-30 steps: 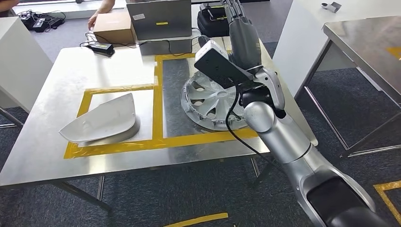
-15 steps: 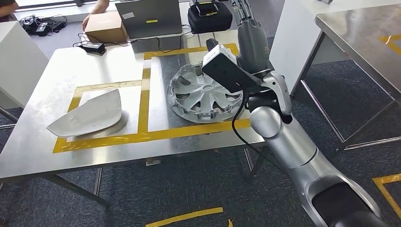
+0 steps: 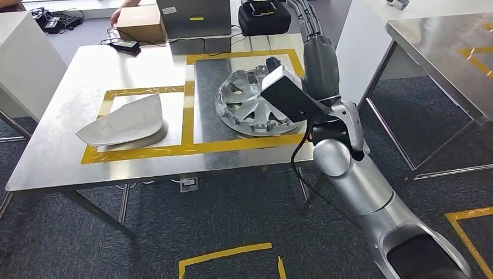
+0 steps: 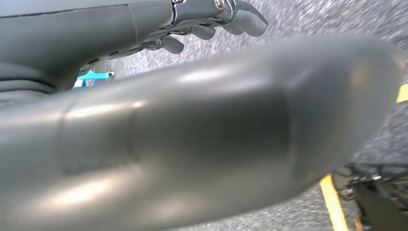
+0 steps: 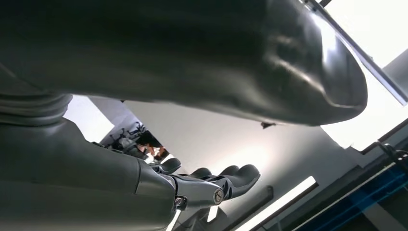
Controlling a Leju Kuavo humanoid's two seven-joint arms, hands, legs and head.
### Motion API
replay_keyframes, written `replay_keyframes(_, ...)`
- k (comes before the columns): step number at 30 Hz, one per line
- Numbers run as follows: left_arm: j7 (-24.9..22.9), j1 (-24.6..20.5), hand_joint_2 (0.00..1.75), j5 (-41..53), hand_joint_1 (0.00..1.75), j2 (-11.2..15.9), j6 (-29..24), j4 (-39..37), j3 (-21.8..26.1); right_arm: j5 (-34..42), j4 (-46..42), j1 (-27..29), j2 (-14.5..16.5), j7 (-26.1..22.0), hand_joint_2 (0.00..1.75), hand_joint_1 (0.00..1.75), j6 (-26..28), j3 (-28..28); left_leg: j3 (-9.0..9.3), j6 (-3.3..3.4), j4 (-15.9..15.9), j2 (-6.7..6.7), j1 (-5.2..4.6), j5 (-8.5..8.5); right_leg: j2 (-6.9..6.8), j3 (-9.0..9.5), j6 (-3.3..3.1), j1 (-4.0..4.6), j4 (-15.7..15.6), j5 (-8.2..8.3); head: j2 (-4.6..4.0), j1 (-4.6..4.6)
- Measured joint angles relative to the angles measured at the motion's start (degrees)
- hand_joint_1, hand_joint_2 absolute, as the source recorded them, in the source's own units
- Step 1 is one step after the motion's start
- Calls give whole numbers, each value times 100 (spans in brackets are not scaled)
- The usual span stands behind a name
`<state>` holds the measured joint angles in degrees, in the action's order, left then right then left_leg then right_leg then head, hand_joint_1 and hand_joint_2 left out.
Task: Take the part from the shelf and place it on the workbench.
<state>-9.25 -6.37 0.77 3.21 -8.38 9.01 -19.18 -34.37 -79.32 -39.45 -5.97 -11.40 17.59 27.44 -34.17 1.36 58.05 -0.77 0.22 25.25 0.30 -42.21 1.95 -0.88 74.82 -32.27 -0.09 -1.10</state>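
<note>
Hubcap (image 3: 251, 107) lies flat, spoked face up, on workbench (image 3: 70, 75).

A cardboard box (image 3: 139, 24), a black case (image 3: 264, 18) and what looks like a charger (image 3: 125, 46) sit at the far table edge.

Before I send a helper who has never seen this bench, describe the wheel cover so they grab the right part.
On the steel workbench, yellow tape marks two boxes. The wheel cover lies in the box nearer the raised right arm. It is round, silver and spoked, unlike the smooth white shell in the other box.
</note>
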Motion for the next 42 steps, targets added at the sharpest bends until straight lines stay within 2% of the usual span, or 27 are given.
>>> replay_keyframes(1,1,24,0,-15,0,-12,-4,0,1,-5,-19,99,-42,-26,0,0,42,-40,-80,-17,27,-2,10,-42,-2,168,16,-12,-126,123,0,1)
replay_keyframes(3,16,68,0,-54,0,-28,-15,1,10,-21,-91,300,-126,-92,0,0,131,-149,-231,-69,104,-2,26,-107,-14,735,38,-29,-856,288,0,2)
replay_keyframes(5,41,108,0,-95,0,-39,-25,1,36,-45,-172,536,-220,-151,0,0,225,-295,-298,-135,162,10,23,-153,-12,1098,-24,-11,-1409,243,0,5)
replay_keyframes(6,54,129,0,-113,0,-41,-27,1,56,-58,-197,681,-272,-164,0,0,256,-383,-304,-171,167,20,18,-181,-8,1138,-78,6,-1498,198,0,9)
replay_keyframes(9,90,214,0,-179,0,-51,-33,-3,113,-87,-190,1158,-407,-226,0,0,216,-717,-351,-280,178,41,36,-191,-18,1064,-240,7,-1543,329,0,20)
replay_keyframes(11,102,264,0,-215,0,-69,-41,-5,140,-91,-78,1466,-469,-309,0,0,116,-975,-490,-327,505,50,50,189,-28,961,-310,-11,-1577,458,0,14)
replay_keyframes(13,105,294,0,-246,0,-87,-54,-4,165,-53,205,1809,-529,-394,0,0,79,-1269,-671,-352,1210,55,52,720,-38,826,-329,-7,-1582,572,0,7)
replay_keyframes(14,104,304,0,-259,0,-92,-59,-4,175,-20,411,1988,-557,-452,0,0,94,-1426,-717,-357,1529,55,52,851,-49,755,-322,-4,-1578,626,0,6)
replay_keyframes(15,101,313,0,-268,0,-96,-64,-3,185,18,644,2156,-582,-501,0,0,115,-1577,-691,-354,1706,55,52,851,-62,687,-311,-1,-1574,677,0,7)
replay_keyframes(16,94,321,0,-272,0,-101,-67,-2,191,45,886,2299,-603,-546,0,0,146,-1713,-573,-345,1688,55,52,743,-74,622,-297,1,-1568,726,0,7)
replay_keyframes(17,86,327,0,-274,0,-106,-68,0,199,63,1189,2413,-621,-592,0,0,189,-1853,-348,-329,1466,60,53,599,-80,560,-277,0,-1563,774,0,7)
replay_keyframes(18,74,327,0,-275,0,-111,-72,5,212,86,1544,2497,-636,-634,0,0,240,-1998,-45,-307,1091,77,53,534,-82,510,-252,0,-1556,822,0,7)
replay_keyframes(20,54,327,0,-274,0,-125,-78,25,234,187,2403,2608,-656,-746,0,0,339,-2329,473,-255,359,128,32,573,-84,454,-179,6,-1553,914,0,13)
replay_keyframes(21,48,329,0,-270,0,-133,-81,34,240,268,2855,2641,-664,-785,0,0,353,-2499,586,-224,161,150,17,631,-87,454,-136,9,-1564,958,0,12)
replay_keyframes(23,45,340,0,-249,0,-144,-82,39,243,457,3718,2724,-678,-765,0,0,235,-2823,558,-135,81,157,-3,589,-91,466,-46,-3,-1610,1038,0,8)
replay_keyframes(24,43,341,0,-232,0,-145,-80,38,243,546,4120,2793,-691,-718,0,0,110,-2974,526,-79,65,146,-1,539,-87,452,-8,-14,-1599,1004,0,6)
replay_keyframes(25,43,344,0,-215,0,-144,-76,36,244,623,4481,2886,-704,-635,0,0,-58,-3116,477,-25,44,136,4,473,-82,410,23,-25,-1509,859,0,10)
replay_keyframes(28,61,365,0,-171,0,-125,-31,33,244,797,5349,3200,-731,-64,0,0,-669,-3456,273,61,29,117,-4,272,-61,150,70,-30,-629,2,0,24)
replay_keyframes(29,83,375,0,-156,0,-118,-3,33,244,893,5583,3316,-730,243,0,0,-895,-3554,195,67,37,117,-14,213,-56,92,74,-28,-287,-175,0,26)
replay_keyframes(30,114,386,0,-140,0,-112,23,33,244,1035,5794,3440,-717,625,0,0,-1103,-3661,112,67,52,117,-23,158,-52,109,74,-28,-71,-213,0,26)
replay_keyframes(31,149,397,0,-128,0,-108,38,33,244,1205,5976,3559,-695,1033,0,0,-1269,-3781,30,58,74,118,-29,113,-49,222,67,-27,-44,-136,0,27)
replay_keyframes(33,198,412,0,-113,0,-102,46,33,244,1513,6231,3730,-621,1697,0,0,-1402,-4025,-103,15,137,102,-32,49,-49,743,44,-28,-616,105,0,28)
replay_keyframes(35,205,409,0,-93,0,-90,43,36,244,1783,6391,3801,-508,1963,0,0,-1383,-4276,-179,-48,187,57,-46,4,-42,1234,-21,-5,-1319,130,0,27)
replay_keyframes(36,193,400,0,-80,0,-80,41,37,244,1934,6459,3822,-432,2008,0,0,-1357,-4424,-184,-83,199,31,-54,-19,-36,1343,-67,12,-1510,91,0,29)
replay_keyframes(39,135,360,0,-9,0,-48,50,36,244,2265,6614,3871,-148,2001,0,0,-1281,-4863,-212,-200,190,9,-52,-81,-36,1268,-223,29,-1584,162,0,37)
replay_keyframes(40,120,349,0,18,0,-40,63,36,243,2314,6652,3876,-42,1991,0,0,-1261,-4981,-263,-239,255,20,-45,18,-42,1209,-275,19,-1594,223,0,36)
replay_keyframes(42,99,337,0,48,0,-29,87,37,242,2356,6707,3881,154,1969,0,0,-1232,-5157,-409,-307,677,43,-28,510,-50,1061,-344,4,-1605,357,0,30)
